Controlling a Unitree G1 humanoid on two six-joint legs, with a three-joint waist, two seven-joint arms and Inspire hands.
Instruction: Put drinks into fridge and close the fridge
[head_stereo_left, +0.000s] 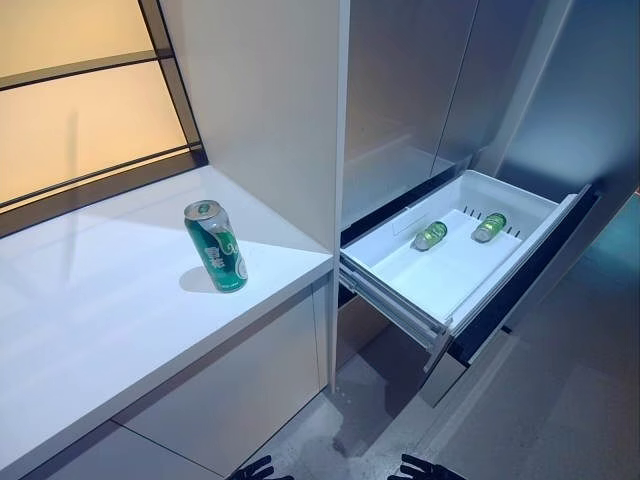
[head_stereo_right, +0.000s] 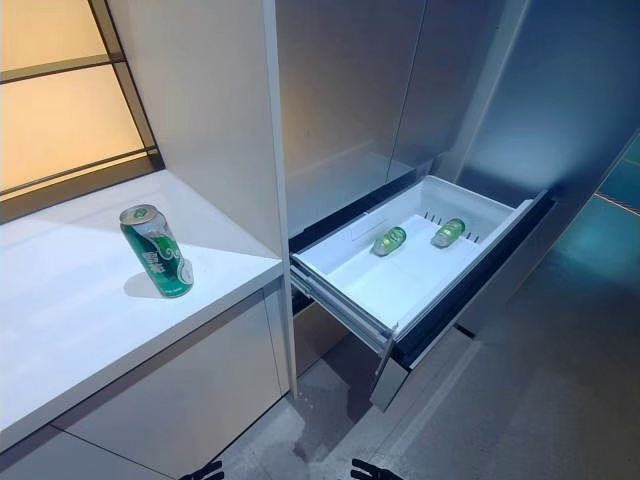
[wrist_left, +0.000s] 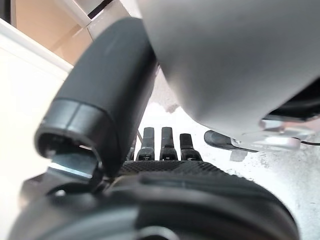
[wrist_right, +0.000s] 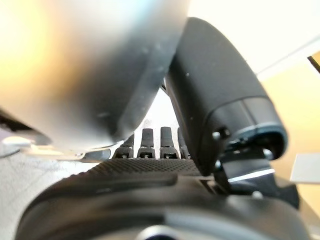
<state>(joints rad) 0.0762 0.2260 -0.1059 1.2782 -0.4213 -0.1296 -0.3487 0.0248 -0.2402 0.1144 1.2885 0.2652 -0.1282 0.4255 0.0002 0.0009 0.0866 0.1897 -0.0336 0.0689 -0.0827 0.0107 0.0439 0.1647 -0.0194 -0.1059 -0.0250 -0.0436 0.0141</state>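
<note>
A green can (head_stereo_left: 216, 246) stands upright on the white counter (head_stereo_left: 90, 310), to the left of the fridge. The fridge's white drawer (head_stereo_left: 400, 292) is pulled out, and green cans (head_stereo_left: 431, 235) lie on their sides at its far end. The drawer also shows in the right eye view (head_stereo_right: 345, 292). My left hand (wrist_left: 165, 170) is far from the can and the drawer, its fingers (wrist_left: 166, 142) straight and empty. My right hand (wrist_right: 150, 172) is the same, its fingers (wrist_right: 147, 142) straight and holding nothing.
The fridge's tall grey doors (head_stereo_left: 420, 90) are shut above the drawer. A white side panel (head_stereo_left: 270, 100) stands between counter and fridge. A lit window (head_stereo_left: 80, 110) runs behind the counter. Grey floor (head_stereo_left: 560, 400) lies in front of the drawer.
</note>
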